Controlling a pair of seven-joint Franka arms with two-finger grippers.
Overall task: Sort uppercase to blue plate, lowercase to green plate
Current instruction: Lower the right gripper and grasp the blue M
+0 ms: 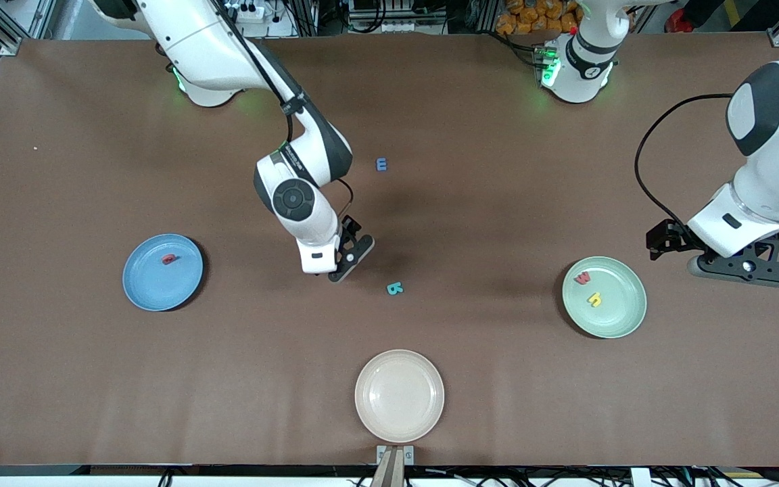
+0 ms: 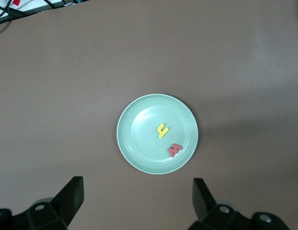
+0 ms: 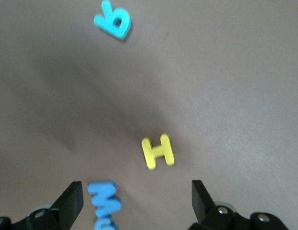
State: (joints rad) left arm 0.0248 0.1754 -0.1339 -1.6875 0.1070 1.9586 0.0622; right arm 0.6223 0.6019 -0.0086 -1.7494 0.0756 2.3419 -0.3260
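My right gripper (image 1: pixel 343 260) hangs over the middle of the table (image 1: pixel 498 379), jaws spread wide and grasping nothing. The teal R (image 1: pixel 395 289) lies just beside it on the cloth, slightly nearer the front camera and toward the left arm's end. A small blue m (image 1: pixel 381 164) lies well apart, nearer the robots' bases.

My right arm hides what lies directly under it in the front view. The right wrist view shows it: the yellow H (image 3: pixel 158 151) lies flat between my two fingers (image 3: pixel 72 201), and the blue M (image 3: pixel 104 203) lies close to one fingertip; neither is touched. The R (image 3: pixel 113 20) also shows there.

The cream plate (image 1: pixel 399 396) sits nearest the front camera, with no letter in it.

The blue plate (image 1: pixel 163 272), at the right arm's end, holds one red letter (image 1: pixel 169 259), too small to read. The green plate (image 1: pixel 604 297), at the left arm's end, holds the red w (image 1: pixel 583 277) and the yellow h (image 1: pixel 594 298), close together but apart.

My left gripper (image 1: pixel 744 265) waits beside the green plate, raised, jaws fully released and empty. The left wrist view looks straight down on that plate (image 2: pixel 157 133) and both its letters (image 2: pixel 163 130) (image 2: pixel 175 150).
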